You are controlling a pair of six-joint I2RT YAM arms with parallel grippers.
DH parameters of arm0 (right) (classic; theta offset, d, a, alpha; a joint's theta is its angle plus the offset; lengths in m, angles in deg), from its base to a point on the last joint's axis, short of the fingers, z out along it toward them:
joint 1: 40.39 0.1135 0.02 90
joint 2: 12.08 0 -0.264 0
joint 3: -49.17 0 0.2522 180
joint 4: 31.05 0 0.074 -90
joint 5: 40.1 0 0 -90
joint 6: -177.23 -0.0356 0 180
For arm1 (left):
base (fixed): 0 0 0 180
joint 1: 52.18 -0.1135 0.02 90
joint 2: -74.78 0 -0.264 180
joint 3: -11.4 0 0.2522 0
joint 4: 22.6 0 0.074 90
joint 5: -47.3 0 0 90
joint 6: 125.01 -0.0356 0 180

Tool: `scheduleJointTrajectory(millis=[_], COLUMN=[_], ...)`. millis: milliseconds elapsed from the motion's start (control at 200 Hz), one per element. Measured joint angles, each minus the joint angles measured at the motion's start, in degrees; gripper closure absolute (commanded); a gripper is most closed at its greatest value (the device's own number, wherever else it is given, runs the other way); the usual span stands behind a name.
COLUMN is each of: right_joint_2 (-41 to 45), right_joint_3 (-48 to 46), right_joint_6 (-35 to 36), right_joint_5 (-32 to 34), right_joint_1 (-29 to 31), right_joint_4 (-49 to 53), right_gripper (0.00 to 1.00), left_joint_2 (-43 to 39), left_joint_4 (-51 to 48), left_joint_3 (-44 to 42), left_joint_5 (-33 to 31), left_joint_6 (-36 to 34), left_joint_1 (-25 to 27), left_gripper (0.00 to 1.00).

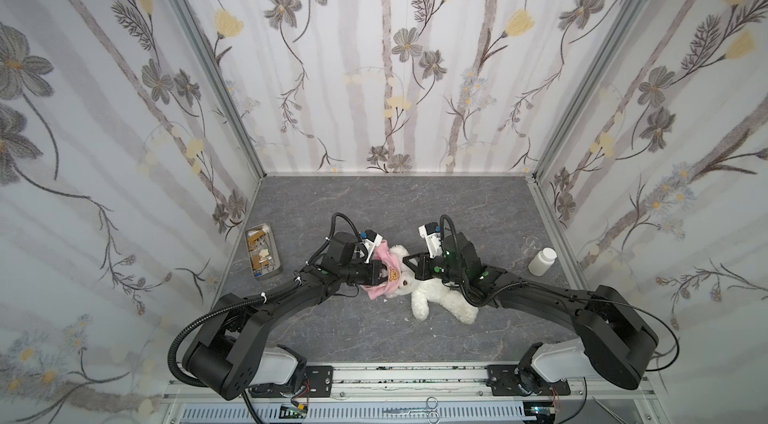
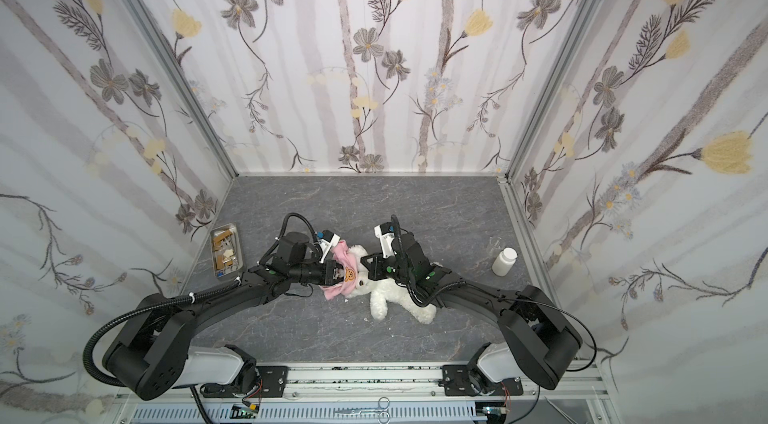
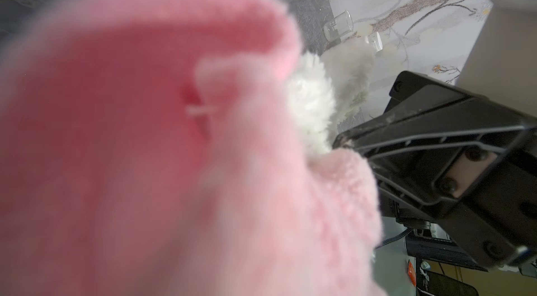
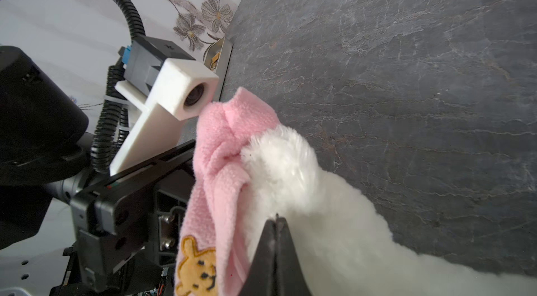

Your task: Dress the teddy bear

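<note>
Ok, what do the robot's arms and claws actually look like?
The left arm and right arm are chunky black links on white bases. Ribbed black cable runs along each. Small green dots mark joints. Each wrist carries a white boxy camera. The left claw and right claw are black, tapering to points.

The teddy bear (image 1: 436, 297) lies at the middle of the table (image 1: 374, 201), a hoodie (image 1: 384, 276) draped against the left of its head. A tray (image 1: 276, 249) sits by the left edge; a bottle (image 1: 542, 261) and, just behind it, a beaker (image 1: 532, 244) sit near the right edge.
</note>
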Motion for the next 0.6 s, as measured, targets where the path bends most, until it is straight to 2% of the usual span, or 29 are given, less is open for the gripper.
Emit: scheduleJointTrajectory(millis=[65,145,240,455,600], right_joint_2=[0.94,1.77,2.49,-0.37,-2.75], right_joint_3=[-1.27,-2.1,-2.03,1.44,2.99], right_joint_6=[-1.07,-1.9,-2.08,-0.24,0.59], right_joint_5=[-0.22,-1.18,-1.86,-1.9,-1.86], right_joint_1=[-0.11,-0.04,0.42,2.16,2.84], right_joint_4=[-1.38,-2.71,-4.15,-3.39,-2.4], right_gripper=[1.0,0.79,0.65,0.64,0.71], left_joint_2=[-0.15,-0.52,-0.66,-0.68,-1.11], left_joint_4=[0.04,0.09,0.24,0.24,0.26], left_joint_3=[-0.02,-0.09,-0.11,-0.22,-0.42], left_joint_5=[-0.52,-0.92,-1.27,-1.31,-1.49], left_joint_6=[0.02,0.02,0.02,0.02,0.0], left_joint_1=[0.0,0.0,0.02,0.11,0.11], left_gripper=[1.0,1.0,1.0,1.0,1.0])
